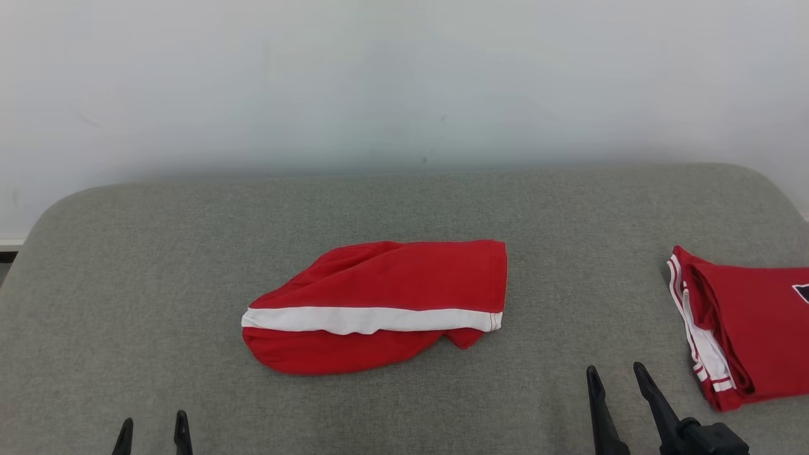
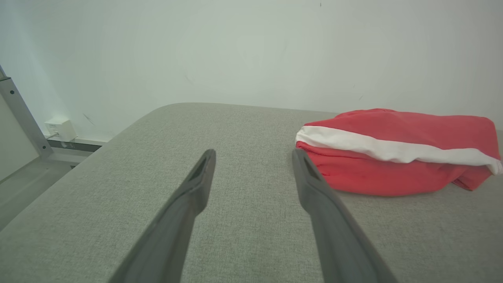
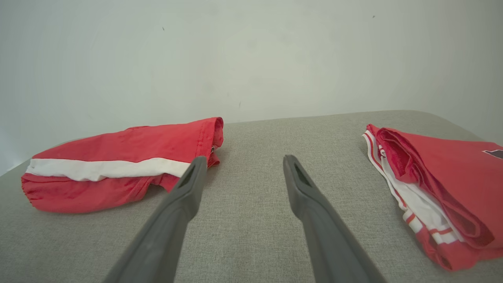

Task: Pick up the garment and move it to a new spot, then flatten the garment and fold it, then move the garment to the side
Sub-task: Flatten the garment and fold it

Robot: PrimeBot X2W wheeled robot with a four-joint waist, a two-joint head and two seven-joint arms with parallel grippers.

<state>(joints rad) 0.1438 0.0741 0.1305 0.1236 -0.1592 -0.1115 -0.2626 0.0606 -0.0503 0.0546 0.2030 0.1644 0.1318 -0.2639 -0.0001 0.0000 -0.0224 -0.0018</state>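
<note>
Folded red garment (image 1: 379, 303) lies mid grey cushion (image 1: 189, 240), nothing gripping it.
The 2nd garment (image 1: 752, 328), red/white at cushion's R edge, has a dark patch (image 1: 802, 292), cut off by the frame, unreadable. Task piece: red w/ one white band along its length, hemmed edge to the R, rounded bunched end to the L, a few creases. L gripper (image 1: 155, 418) and R gripper (image 1: 614, 368) both spread wide, empty, apart from the cloth.
</note>
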